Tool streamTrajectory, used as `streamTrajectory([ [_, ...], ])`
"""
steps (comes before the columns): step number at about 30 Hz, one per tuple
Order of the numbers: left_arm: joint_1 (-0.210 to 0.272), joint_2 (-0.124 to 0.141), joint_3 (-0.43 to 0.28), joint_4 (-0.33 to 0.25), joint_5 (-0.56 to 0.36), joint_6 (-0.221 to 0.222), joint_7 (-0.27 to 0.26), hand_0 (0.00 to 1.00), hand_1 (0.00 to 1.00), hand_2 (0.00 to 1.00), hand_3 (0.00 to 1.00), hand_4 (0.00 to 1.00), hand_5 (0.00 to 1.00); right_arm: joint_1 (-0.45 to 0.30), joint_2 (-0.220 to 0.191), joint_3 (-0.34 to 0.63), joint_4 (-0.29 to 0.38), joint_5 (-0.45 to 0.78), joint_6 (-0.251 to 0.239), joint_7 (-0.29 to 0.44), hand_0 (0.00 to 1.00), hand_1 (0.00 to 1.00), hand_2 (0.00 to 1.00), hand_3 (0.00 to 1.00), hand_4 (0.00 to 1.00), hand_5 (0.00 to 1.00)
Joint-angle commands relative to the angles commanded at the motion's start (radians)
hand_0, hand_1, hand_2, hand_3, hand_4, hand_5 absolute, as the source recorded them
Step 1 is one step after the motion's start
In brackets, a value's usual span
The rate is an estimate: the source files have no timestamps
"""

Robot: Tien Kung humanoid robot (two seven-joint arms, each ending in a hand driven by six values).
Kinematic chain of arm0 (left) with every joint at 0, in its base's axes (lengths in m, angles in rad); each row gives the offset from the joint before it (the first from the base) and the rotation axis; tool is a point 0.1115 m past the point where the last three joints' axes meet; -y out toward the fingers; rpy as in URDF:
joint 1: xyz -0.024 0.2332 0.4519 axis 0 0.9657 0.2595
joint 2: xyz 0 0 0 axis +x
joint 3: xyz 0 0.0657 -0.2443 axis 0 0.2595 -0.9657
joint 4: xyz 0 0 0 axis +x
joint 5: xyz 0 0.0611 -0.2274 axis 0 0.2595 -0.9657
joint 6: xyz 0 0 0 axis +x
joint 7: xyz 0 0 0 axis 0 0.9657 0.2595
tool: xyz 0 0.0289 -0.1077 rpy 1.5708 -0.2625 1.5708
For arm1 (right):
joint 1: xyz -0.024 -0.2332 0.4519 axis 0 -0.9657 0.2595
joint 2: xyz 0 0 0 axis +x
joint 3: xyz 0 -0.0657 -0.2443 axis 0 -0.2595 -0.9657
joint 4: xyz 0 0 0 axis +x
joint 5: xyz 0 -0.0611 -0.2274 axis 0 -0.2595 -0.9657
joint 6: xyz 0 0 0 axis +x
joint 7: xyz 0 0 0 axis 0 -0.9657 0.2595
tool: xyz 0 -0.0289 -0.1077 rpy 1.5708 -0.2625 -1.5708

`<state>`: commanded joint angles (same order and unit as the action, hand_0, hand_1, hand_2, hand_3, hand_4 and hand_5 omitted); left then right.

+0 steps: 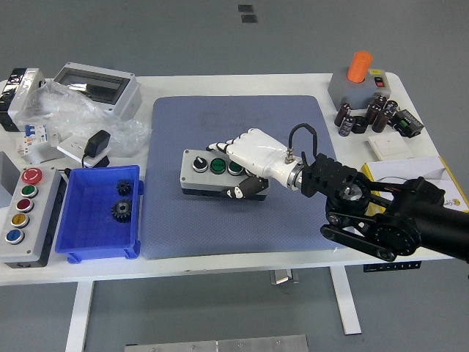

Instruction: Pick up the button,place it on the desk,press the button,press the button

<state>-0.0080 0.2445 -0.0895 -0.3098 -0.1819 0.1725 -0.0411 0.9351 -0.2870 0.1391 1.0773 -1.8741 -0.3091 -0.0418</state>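
A grey button box [201, 178] with a black knob and two green buttons [218, 166] lies lengthwise on the blue mat [234, 117], near its middle. My right hand [224, 171], white with black fingertips, comes in from the right and is shut on the box's right end. Its fingers [233, 144] lie over the top and the thumb [245, 191] is pressed against the front side. I cannot tell whether the box rests on the mat or hangs just above it. The left hand is out of view.
A blue bin [80, 220] with two gears stands left of the mat, beside a grey panel of coloured buttons [40, 216]. Plastic bags, an adapter [96, 146] and a grey enclosure [97, 86] fill the back left. An orange-topped box [357, 79], capacitors [364, 117] and a yellow-white box [425, 192] are on the right.
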Motion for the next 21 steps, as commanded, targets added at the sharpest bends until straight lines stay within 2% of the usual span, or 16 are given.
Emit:
streamTrajectory([
  [2, 0.000, 0.000, 0.000, 0.000, 0.000, 0.000, 0.000, 0.647, 0.632, 0.598, 0.589, 0.615, 0.225, 0.003, 0.003, 0.001, -0.018, 0.015, 0.011, -0.004, 0.488, 0.486, 0.441, 0.547, 0.197, 0.002],
  [5, 0.000, 0.000, 0.000, 0.000, 0.001, 0.001, -0.001, 0.647, 0.632, 0.598, 0.589, 0.615, 0.225, 0.003, 0.006, -0.009, -0.024, 0.025, 0.020, -0.006, 0.488, 0.486, 0.441, 0.547, 0.197, 0.002],
  [12, -0.002, 0.000, -0.001, 0.000, 0.001, 0.005, -0.004, 0.648, 0.632, 0.597, 0.588, 0.613, 0.225, -0.002, 0.007, -0.046, 0.010, 0.018, 0.014, 0.002, 0.497, 0.502, 0.445, 0.552, 0.203, 0.002],
  [21, -0.003, 0.001, -0.004, 0.000, 0.002, 0.004, -0.005, 0.647, 0.631, 0.598, 0.589, 0.611, 0.224, -0.004, 0.010, -0.062, 0.009, 0.005, 0.023, -0.001, 0.508, 0.513, 0.445, 0.544, 0.197, 0.002],
])
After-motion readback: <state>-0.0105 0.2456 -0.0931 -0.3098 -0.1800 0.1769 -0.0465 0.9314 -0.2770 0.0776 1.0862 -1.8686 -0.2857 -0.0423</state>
